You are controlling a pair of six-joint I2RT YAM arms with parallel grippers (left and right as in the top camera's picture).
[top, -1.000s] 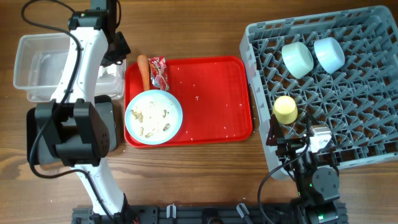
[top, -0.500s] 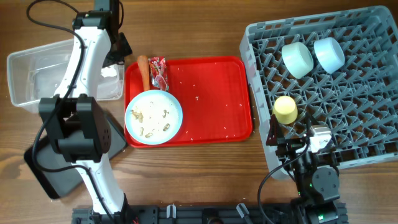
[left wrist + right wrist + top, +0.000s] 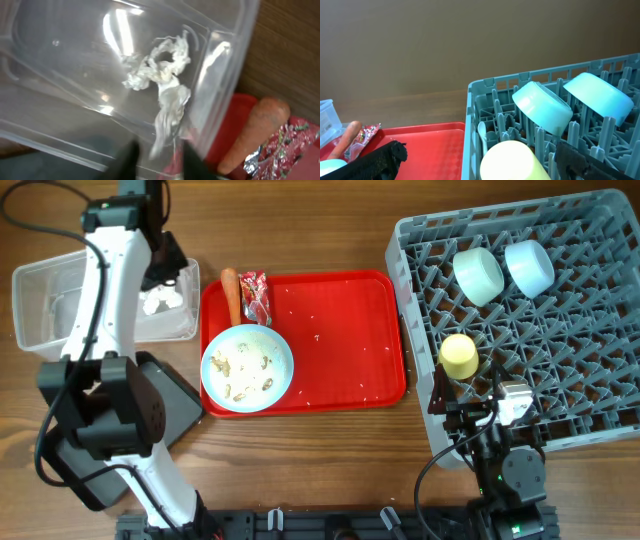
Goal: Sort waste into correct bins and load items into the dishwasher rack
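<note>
Binning looks done: crumpled white tissue (image 3: 162,82) lies in clear rectangular plastic tub (image 3: 60,50) beneath left pincer (image 3: 160,160), its 2 fingers apart. Next, probably, swing further left, away from red tray.

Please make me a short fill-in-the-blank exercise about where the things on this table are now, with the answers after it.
The crumpled white tissue lies inside the clear plastic ____.
The carrot piece and the snack wrapper lie side by side on the ____ tray.
The dishwasher rack holds the mint-green bowl, the light-blue bowl and a small yellow ____.
Missing words: tub; red; cup.
</note>
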